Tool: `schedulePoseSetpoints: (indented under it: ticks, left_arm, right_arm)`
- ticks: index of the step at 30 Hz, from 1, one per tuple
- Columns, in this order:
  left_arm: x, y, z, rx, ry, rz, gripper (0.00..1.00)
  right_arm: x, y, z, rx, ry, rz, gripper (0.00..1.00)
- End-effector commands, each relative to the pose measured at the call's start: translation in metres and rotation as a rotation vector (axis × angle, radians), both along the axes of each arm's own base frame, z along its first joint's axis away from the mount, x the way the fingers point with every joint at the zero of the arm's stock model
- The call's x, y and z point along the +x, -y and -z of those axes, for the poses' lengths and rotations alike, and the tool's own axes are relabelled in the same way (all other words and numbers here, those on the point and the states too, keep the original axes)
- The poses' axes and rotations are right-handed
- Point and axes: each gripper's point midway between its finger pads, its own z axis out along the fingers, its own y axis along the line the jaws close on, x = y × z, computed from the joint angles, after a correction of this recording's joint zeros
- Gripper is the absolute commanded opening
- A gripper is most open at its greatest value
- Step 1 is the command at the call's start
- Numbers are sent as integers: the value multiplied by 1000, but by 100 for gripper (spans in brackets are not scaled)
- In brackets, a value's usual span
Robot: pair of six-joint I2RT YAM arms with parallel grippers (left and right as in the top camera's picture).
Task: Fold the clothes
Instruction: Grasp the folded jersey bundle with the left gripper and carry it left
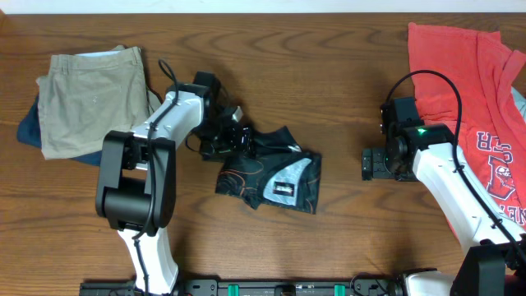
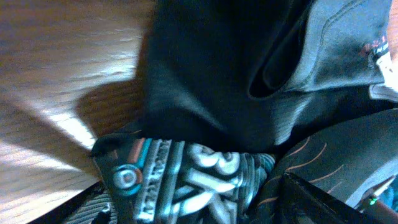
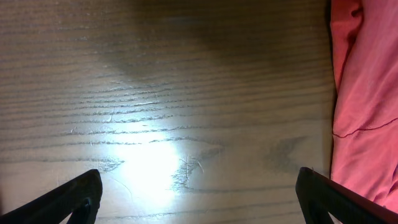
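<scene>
Since the black jersey (image 1: 271, 173) lies in a crumpled heap near the front-middle of the table (image 1: 329, 66), w/ no flat panel and no clean crease anywhere, I judge the fold barely begun. Its lower part shows a pale logo patch and orange contour lines, and the edges are rumpled.

The left gripper (image 1: 234, 136) sits at the heap's upper-left end, buried in cloth. In the left wrist view black fabric fills most of the frame, w/ a teal-and-white print bunched below. I can't tell whether the jaws pinch it or are just spread around it.

The right gripper (image 3: 199, 177) is well apart from the jersey, off to its right. Its fingers are spread wide w/ nothing btwn them, over bare wood just beside a red T-shirt (image 1: 468, 74).

Farther back at left, the khaki shorts (image 1: 90, 99) rest on a navy garment (image 1: 29, 127) and look roughly folded.

Left to do is approx everything: spread the jersey flat, smooth it, turn the sleeves in, fold the body over.
</scene>
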Motion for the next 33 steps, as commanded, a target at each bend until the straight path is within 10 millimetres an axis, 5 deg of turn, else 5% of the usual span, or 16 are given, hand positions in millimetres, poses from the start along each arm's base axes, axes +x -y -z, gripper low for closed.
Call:
schedulePoseSetpoints:
  ticks: [1,3,4,8,17,26,33]
  left_arm:
    - [-15,19,13,-43,-29,94,61]
    - [-17,24,14,-49,-8,144,12]
    - [-17,25,12,-52,2,154,6]
    - [0,11,3,2,54,131,6]
    - [71,-89,-68,287,309,-164,6]
    - [111,-236,-157,591,603,-500,6]
    - [94,-367,-172,766,622,-874,6]
  right_arm:
    - [4,3,-8,4,29,10,98]
    - [4,3,-8,4,29,10,97]
    - [4,3,-8,4,29,10,98]
    - [4,3,-8,3,27,10,98]
    - [3,3,-8,3,22,10,97]
    - [3,3,-8,2,21,10,97]
    - [3,3,-8,3,23,10,97]
